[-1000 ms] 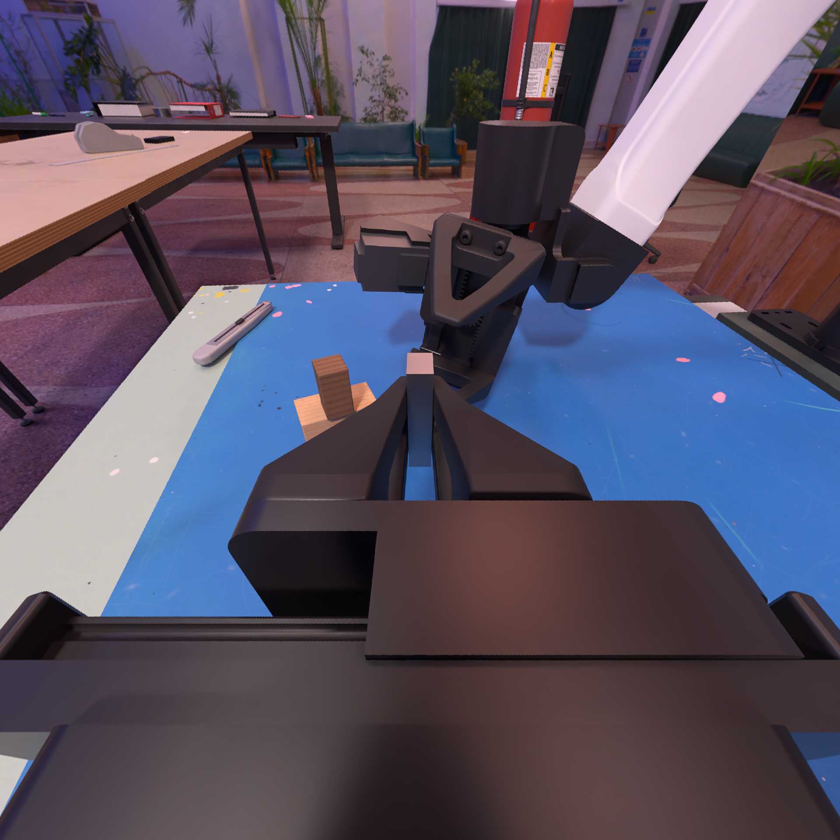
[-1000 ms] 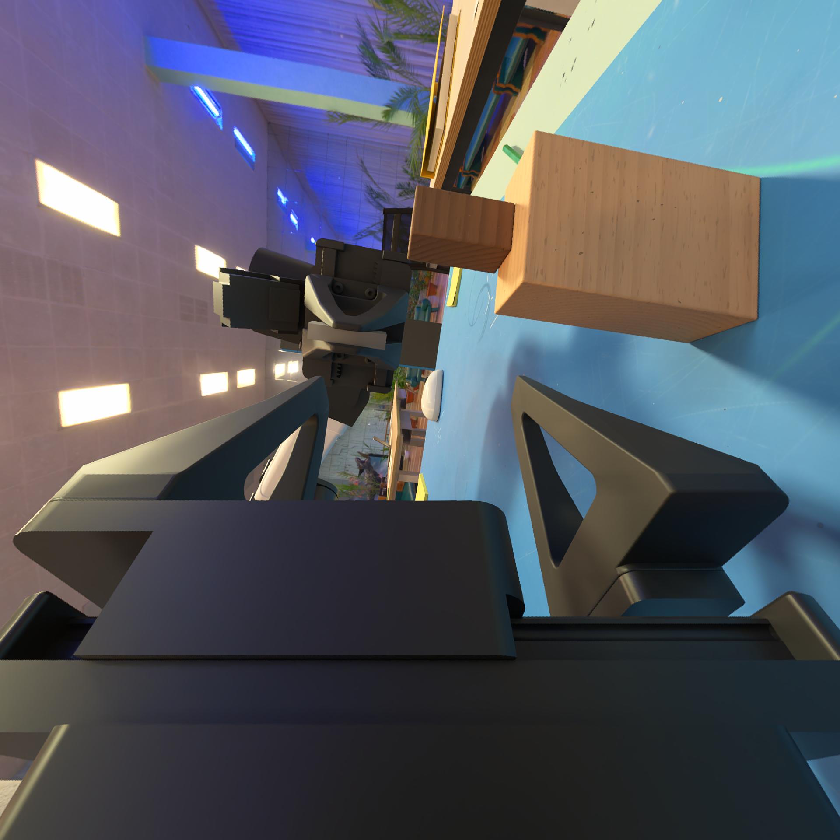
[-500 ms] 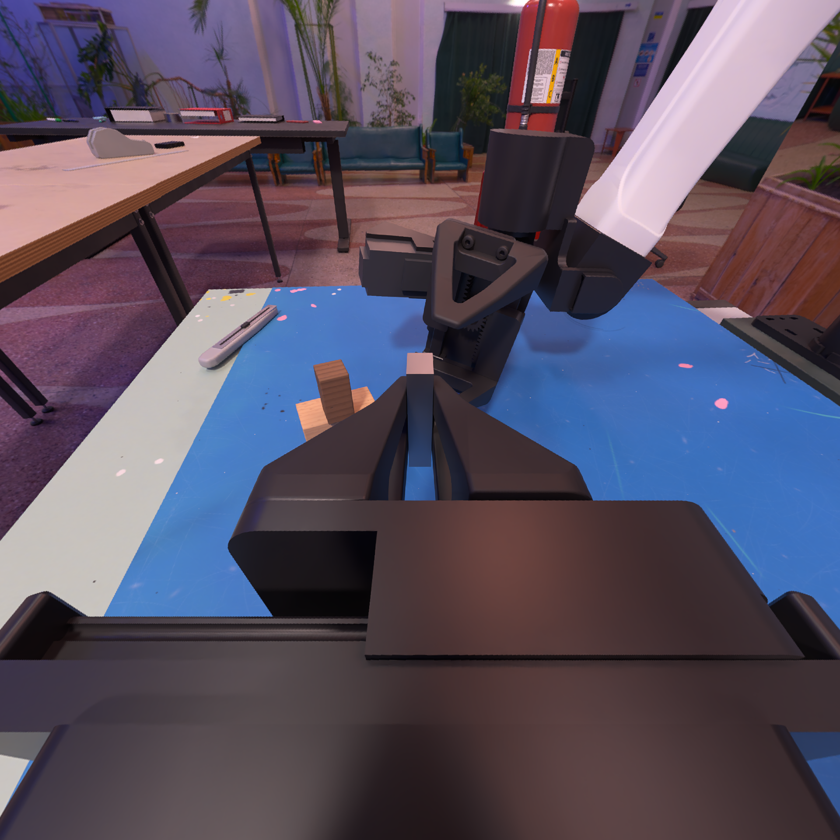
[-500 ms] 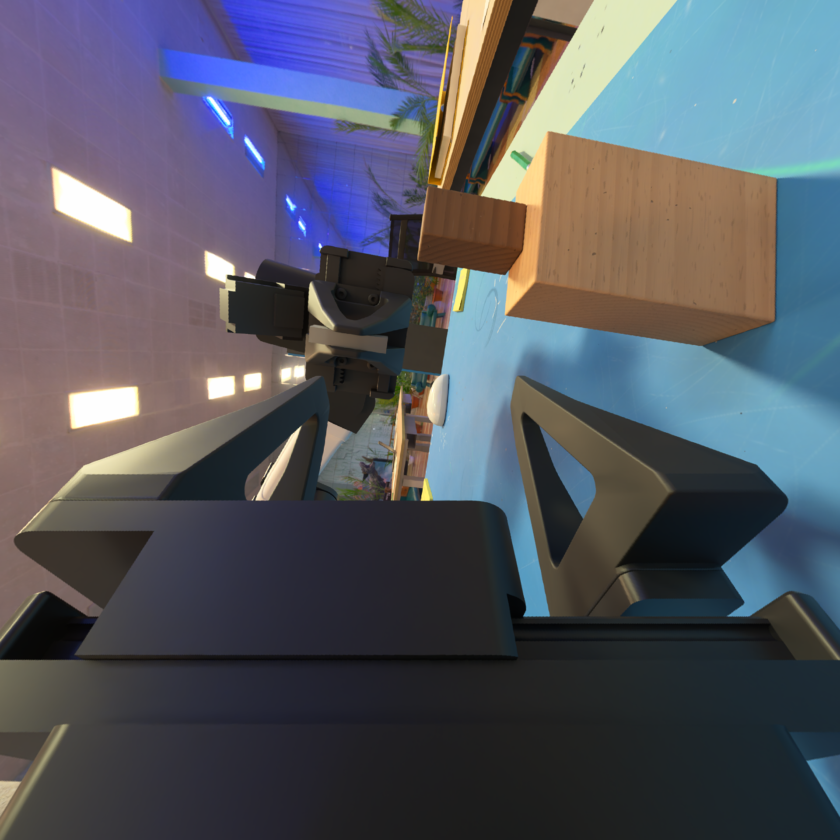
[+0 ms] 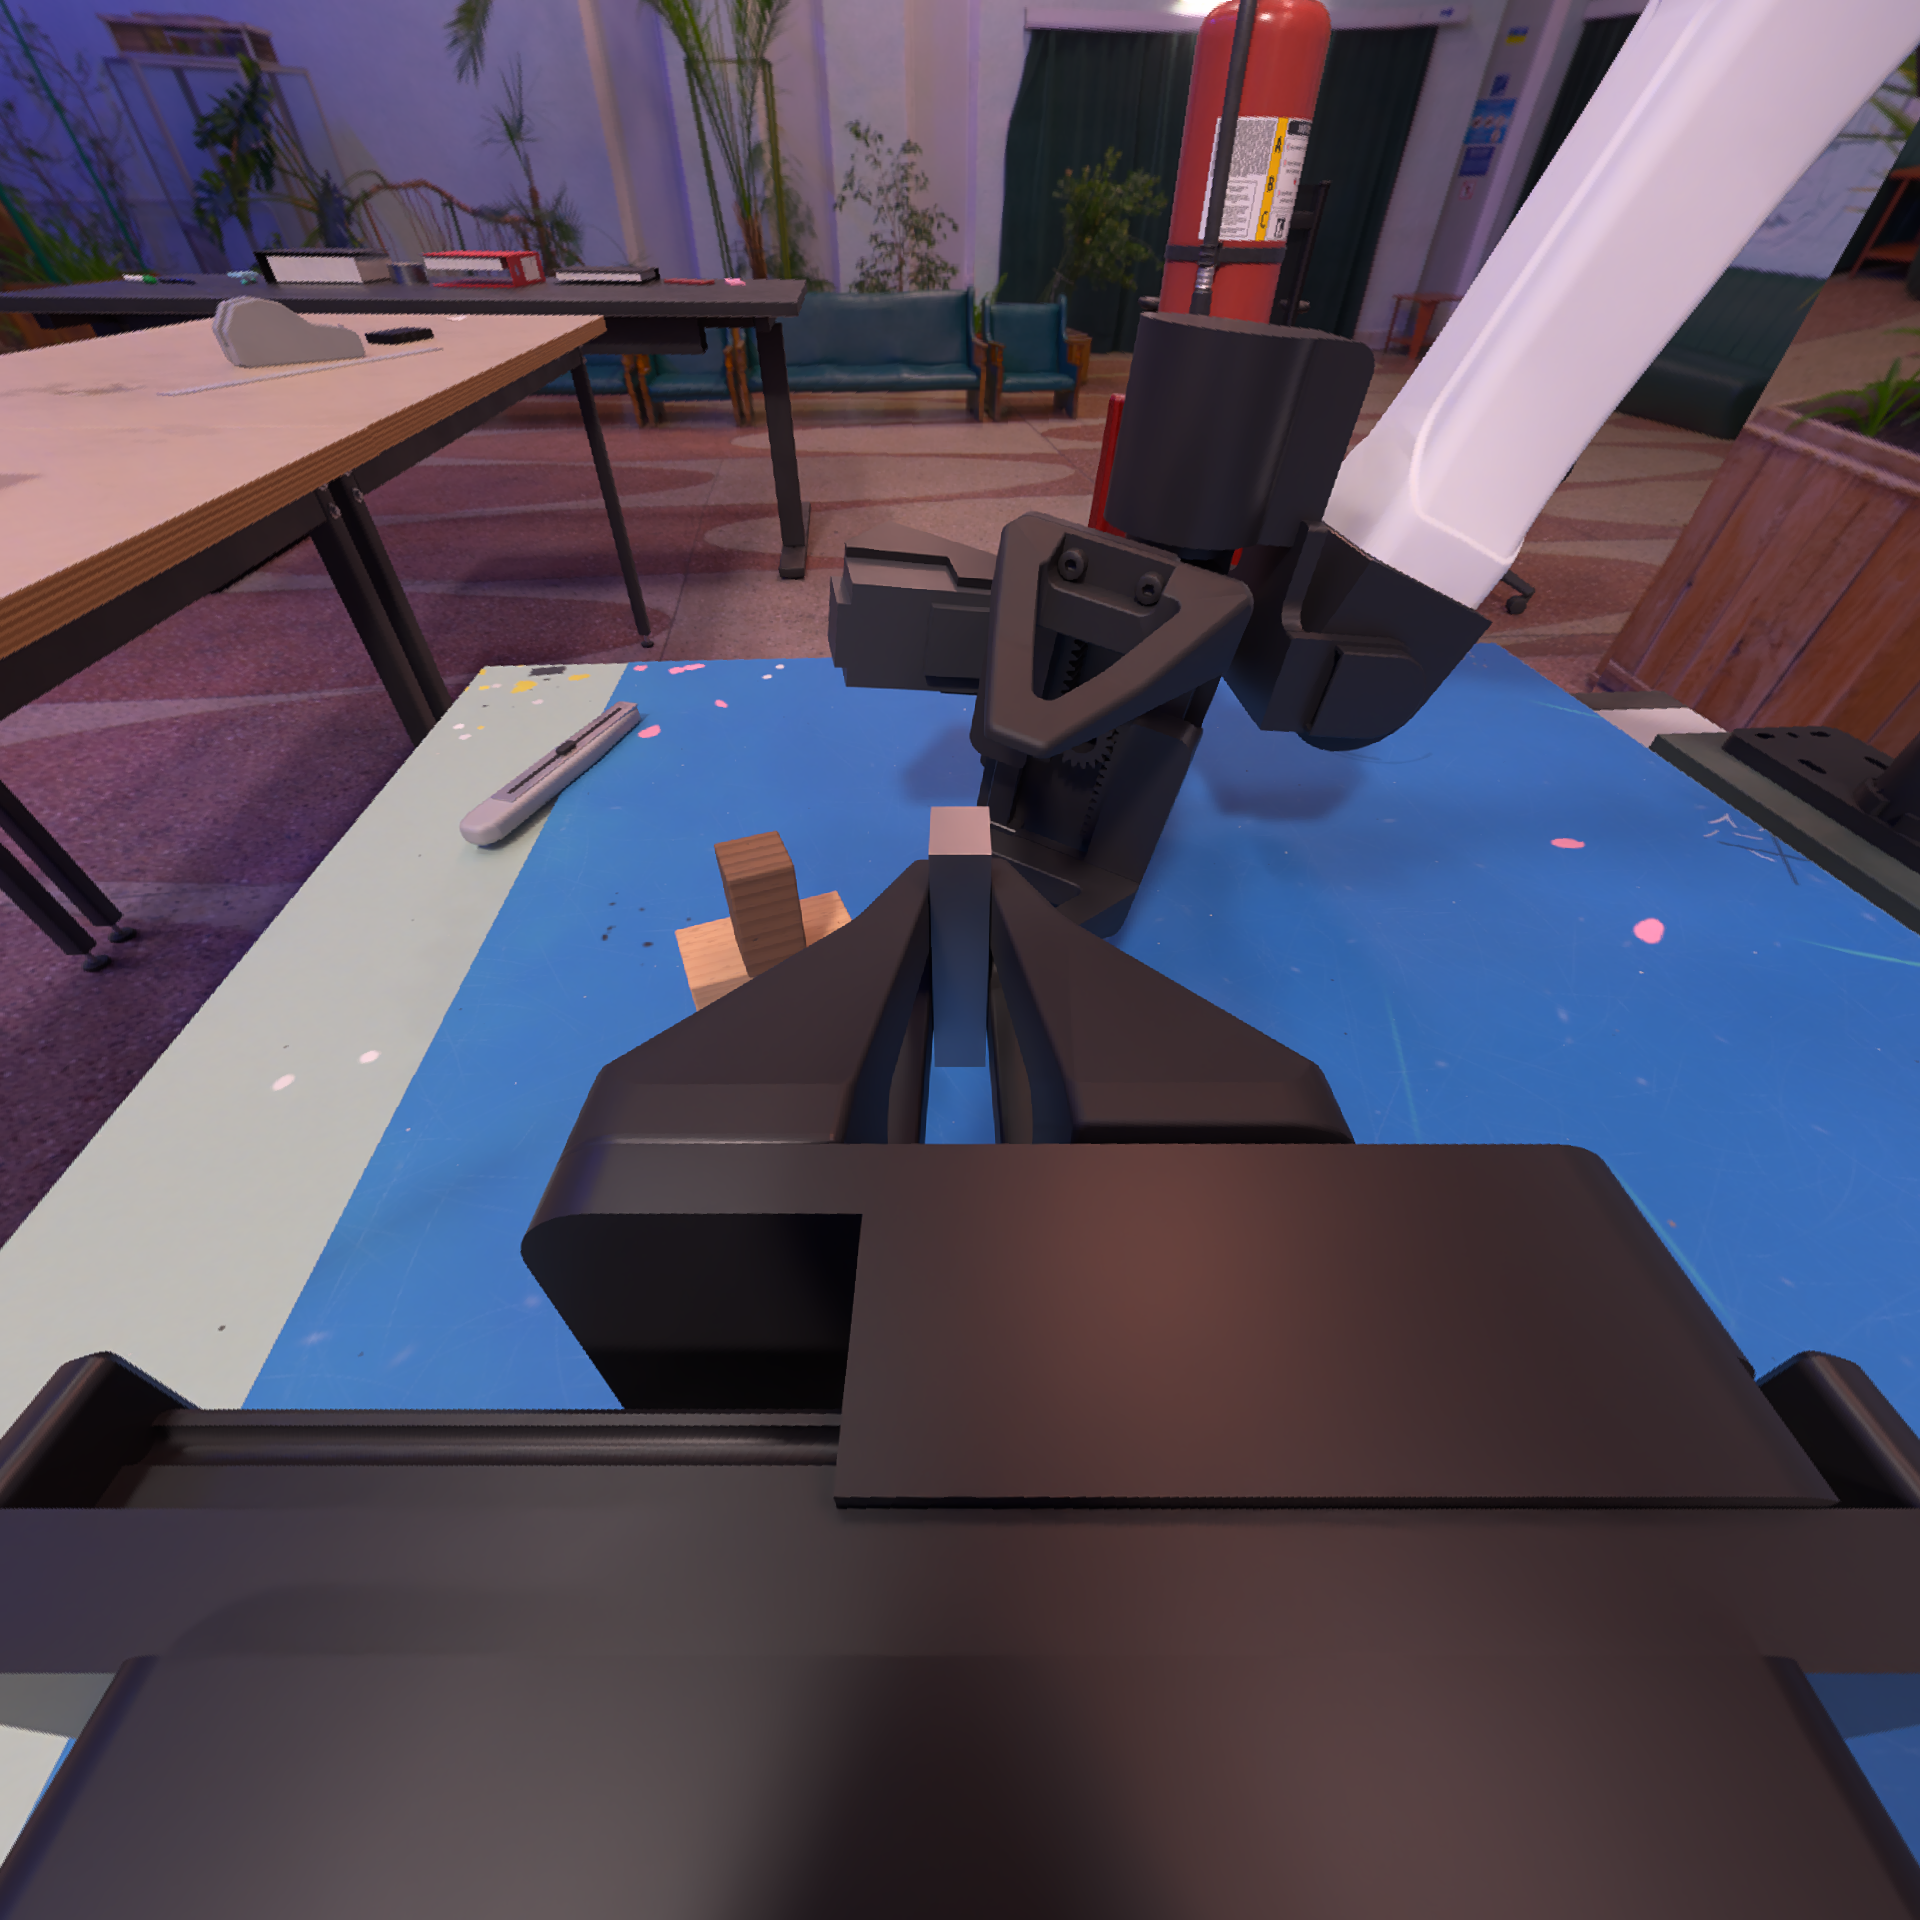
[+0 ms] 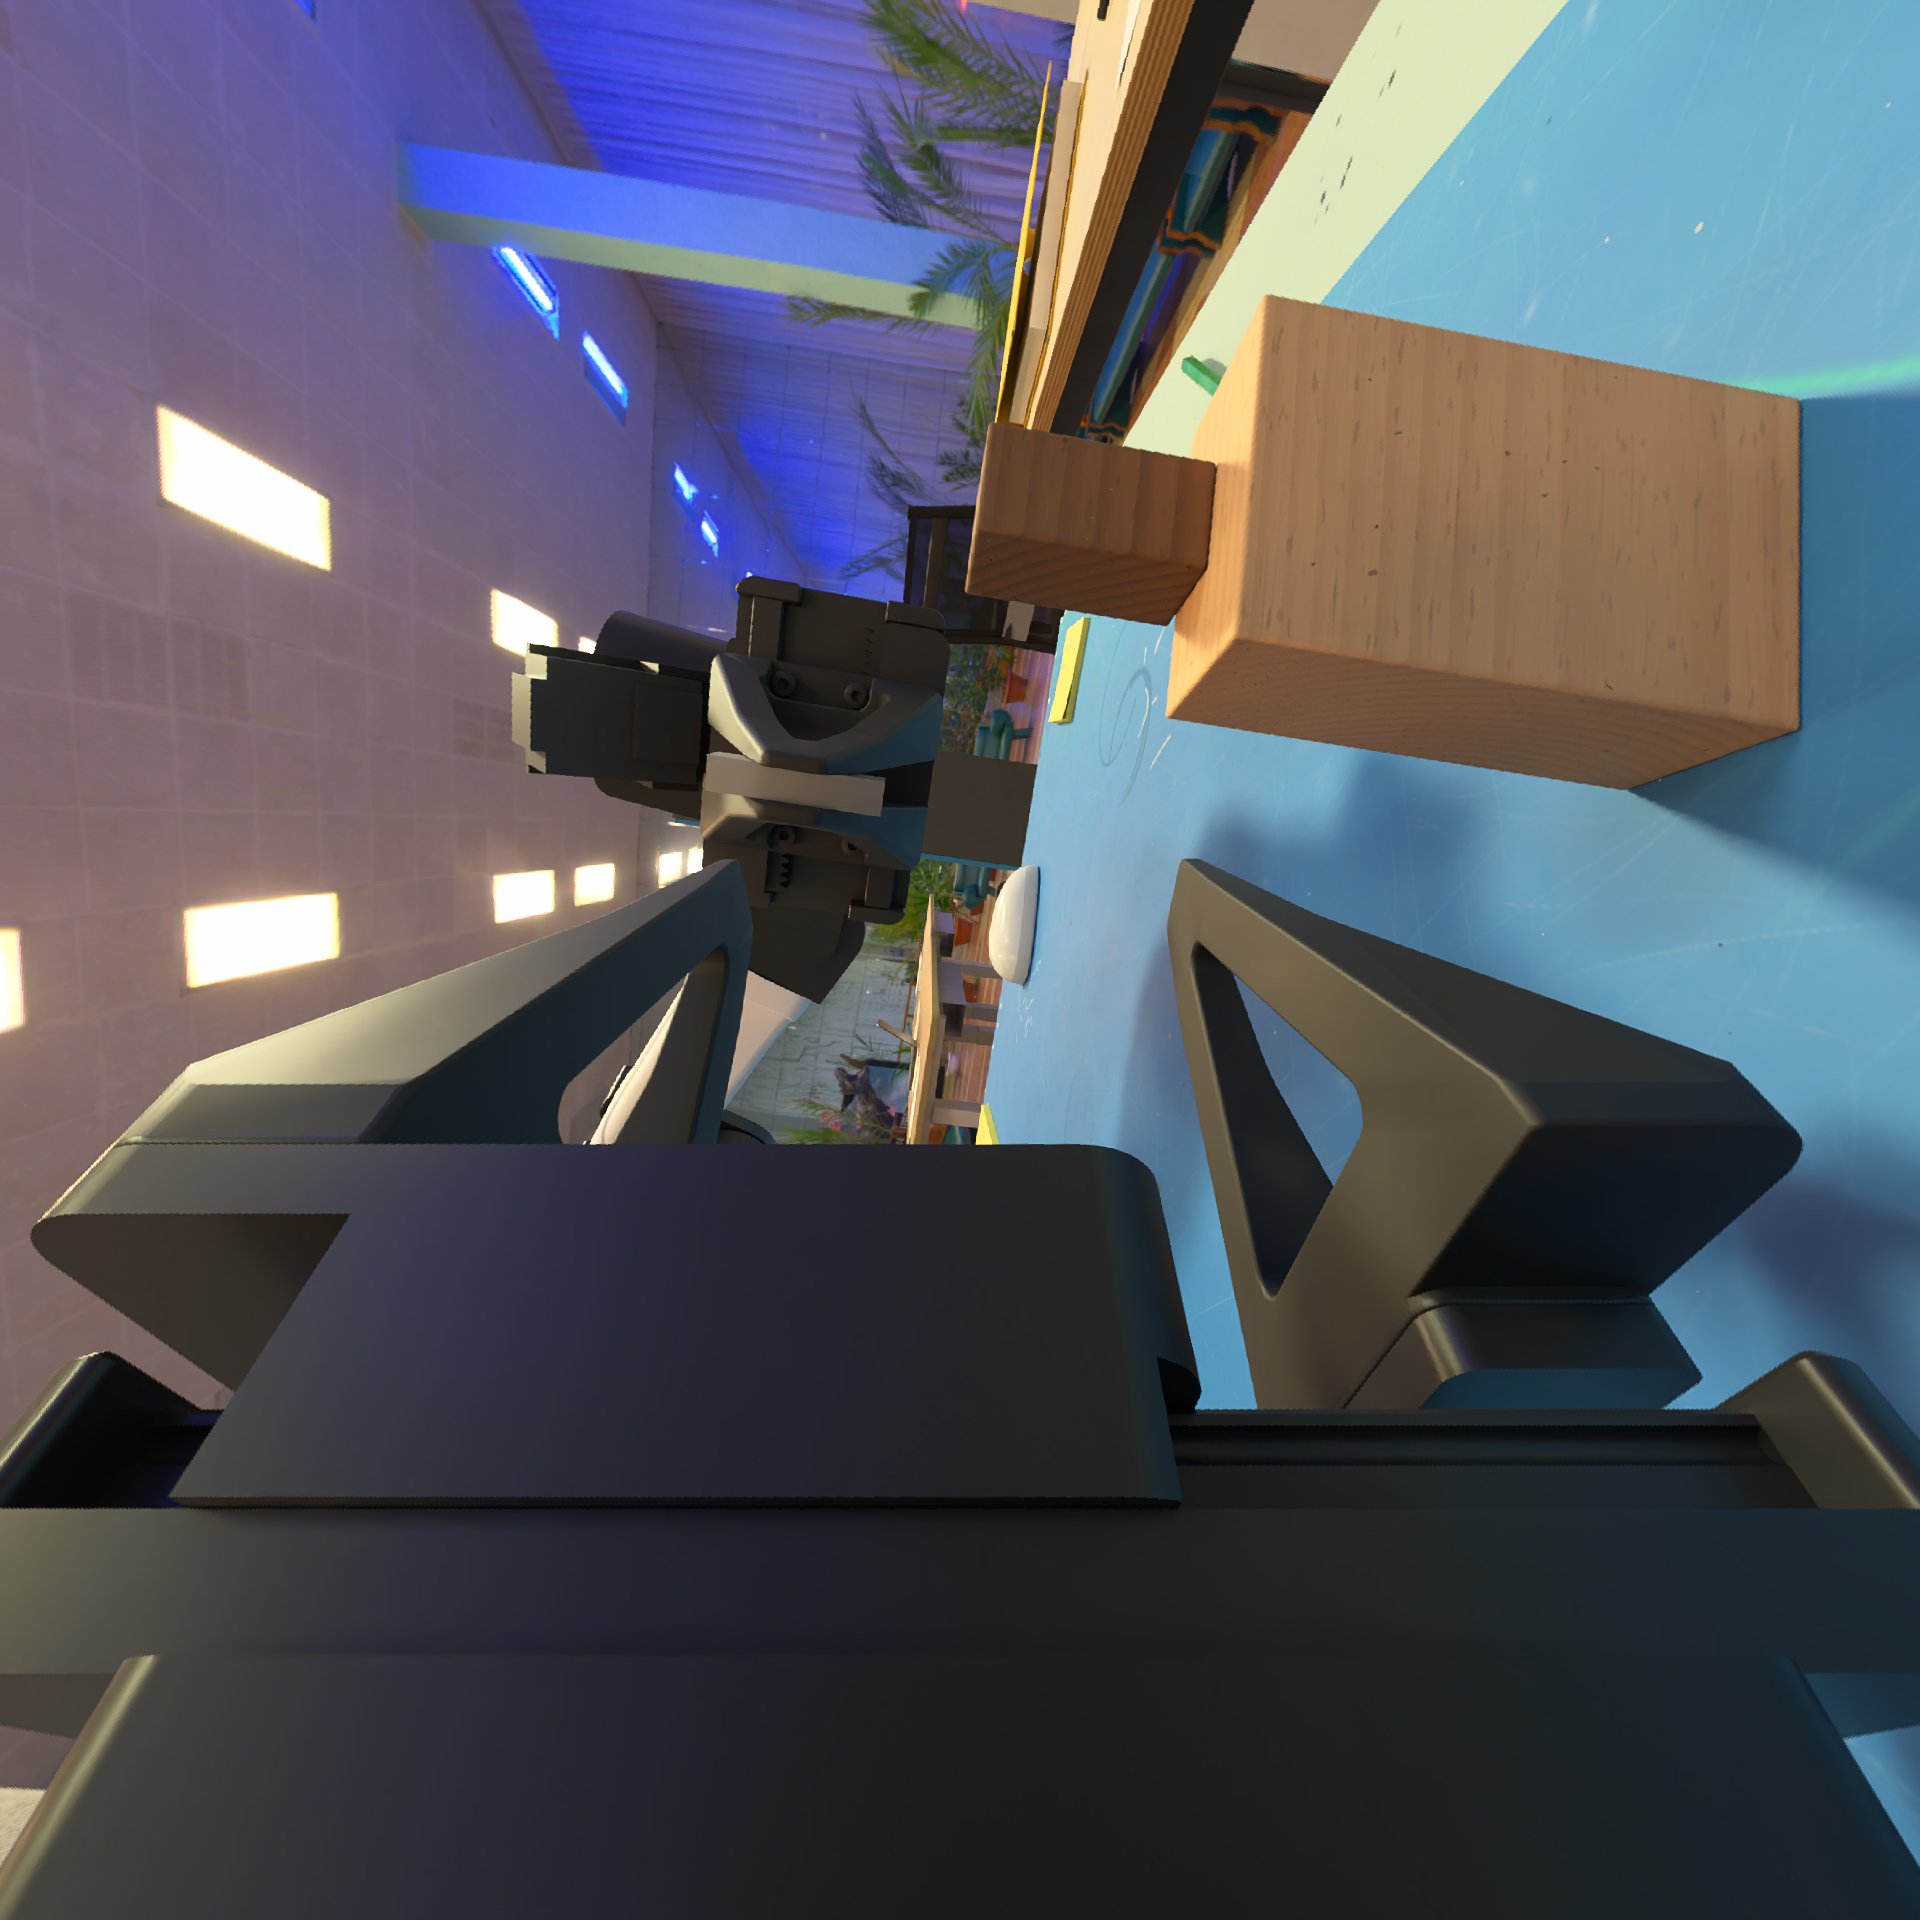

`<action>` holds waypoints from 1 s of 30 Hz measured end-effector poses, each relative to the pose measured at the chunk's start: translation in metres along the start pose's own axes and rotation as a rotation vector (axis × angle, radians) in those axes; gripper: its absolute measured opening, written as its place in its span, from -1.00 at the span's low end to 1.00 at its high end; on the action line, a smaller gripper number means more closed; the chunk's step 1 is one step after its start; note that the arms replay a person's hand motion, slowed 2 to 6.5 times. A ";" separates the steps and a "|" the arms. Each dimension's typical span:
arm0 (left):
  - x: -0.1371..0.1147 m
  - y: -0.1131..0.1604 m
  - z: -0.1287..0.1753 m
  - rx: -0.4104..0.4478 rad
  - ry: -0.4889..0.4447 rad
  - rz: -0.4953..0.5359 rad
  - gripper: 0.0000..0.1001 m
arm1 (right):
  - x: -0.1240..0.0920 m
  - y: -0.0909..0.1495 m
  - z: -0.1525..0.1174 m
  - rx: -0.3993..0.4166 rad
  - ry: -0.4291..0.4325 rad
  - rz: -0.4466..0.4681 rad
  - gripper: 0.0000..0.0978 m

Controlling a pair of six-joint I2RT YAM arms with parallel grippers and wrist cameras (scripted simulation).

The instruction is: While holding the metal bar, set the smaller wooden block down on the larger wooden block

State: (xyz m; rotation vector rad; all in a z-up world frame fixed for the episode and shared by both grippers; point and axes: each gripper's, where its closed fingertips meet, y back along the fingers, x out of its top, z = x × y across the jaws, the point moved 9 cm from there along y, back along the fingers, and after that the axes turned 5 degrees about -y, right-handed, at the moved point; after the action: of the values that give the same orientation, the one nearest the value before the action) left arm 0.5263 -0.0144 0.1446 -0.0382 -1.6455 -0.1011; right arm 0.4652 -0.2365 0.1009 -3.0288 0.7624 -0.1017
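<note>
Left wrist view. The left gripper (image 5: 958, 966) is closed on the metal bar (image 5: 958, 935), a grey square-section bar that stands upright between the two dark fingers (image 5: 831, 997), its pale top face just above their tips. The blue mat (image 5: 1455, 1039) covers the table, with a pale green strip along its left edge. Left of the bar, toward the mat's left edge, the smaller wooden block (image 5: 761, 902) stands on end on the larger wooden block (image 5: 717, 956), whose near part is hidden behind the left finger. A grey utility knife (image 5: 551, 774) lies near the far left corner, across the border of mat and strip. The right gripper (image 5: 1081, 727) hangs above the far middle of the mat, on a white arm link (image 5: 1621, 260); a red fire extinguisher (image 5: 1242, 156) stands behind it.

Right wrist view (camera rolled, so the mat (image 6: 1558, 935) fills the right side). The right gripper (image 6: 956, 904) is open and empty, its fingers (image 6: 1455, 1091) well apart. Beyond them the larger wooden block (image 6: 1496, 540) rests flat on the mat, and the smaller wooden block (image 6: 1086, 520) stands touching its top face. The left gripper (image 6: 795, 790) appears farther off, clamping the metal bar (image 6: 795, 792).
</note>
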 end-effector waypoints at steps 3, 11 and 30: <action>0.001 0.000 0.001 0.002 -0.006 0.003 -0.84 | -0.001 0.000 -0.001 0.004 0.007 0.002 0.40; 0.004 0.001 0.004 0.006 -0.020 0.006 -0.84 | -0.003 0.001 0.000 0.004 0.027 0.006 0.40; 0.006 0.001 0.007 0.006 -0.036 0.008 -0.84 | -0.006 0.002 -0.002 0.005 0.077 0.009 0.38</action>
State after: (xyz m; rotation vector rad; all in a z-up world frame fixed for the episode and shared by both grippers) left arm 0.5187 -0.0128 0.1500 -0.0422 -1.6811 -0.0894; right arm 0.4591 -0.2350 0.1028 -3.0320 0.7802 -0.2208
